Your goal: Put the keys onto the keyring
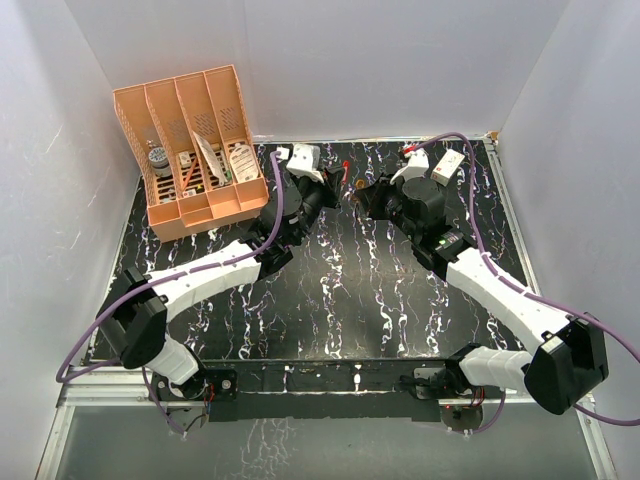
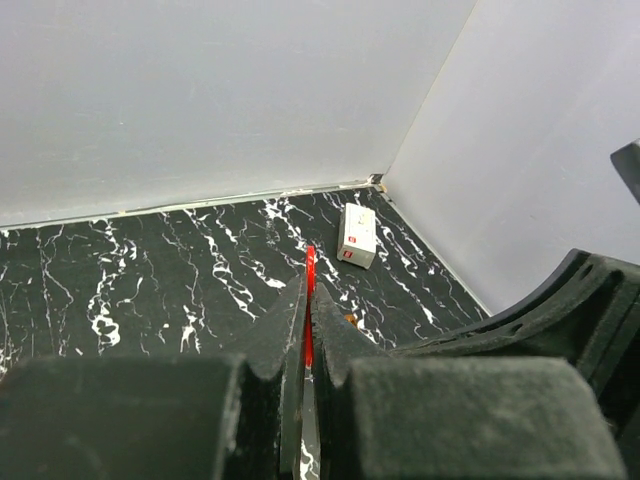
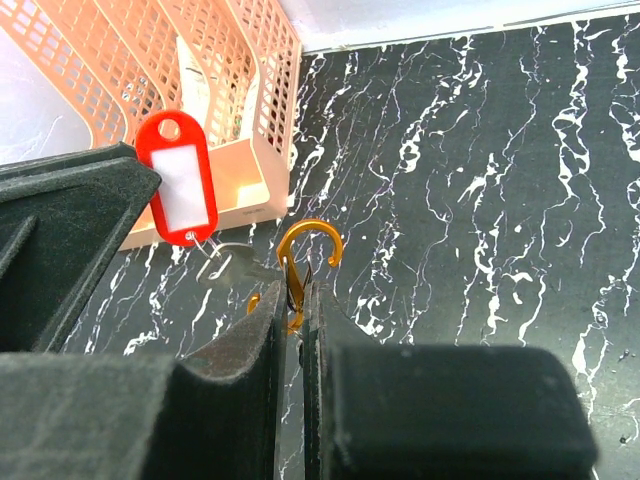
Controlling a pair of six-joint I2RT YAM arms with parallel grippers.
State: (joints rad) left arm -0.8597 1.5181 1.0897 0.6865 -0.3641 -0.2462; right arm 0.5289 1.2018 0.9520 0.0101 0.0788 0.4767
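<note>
Two grippers near far edge: left gripper (image 2: pixel 308 300) grips red-headed key (image 3: pixel 185 180), just left of keyring (image 3: pixel 308 250) gripped upright by right gripper (image 3: pixel 295 305).

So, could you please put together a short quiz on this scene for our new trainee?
1. Fill in: seen from above, the orange rack stands at the table's far ____ corner.
2. True or false: the right gripper is shut on the orange-gold keyring.
3. What does the left gripper pinch? A) the orange rack B) the red key tag C) the white box

Key: 1 left; 2 true; 3 B.
</note>
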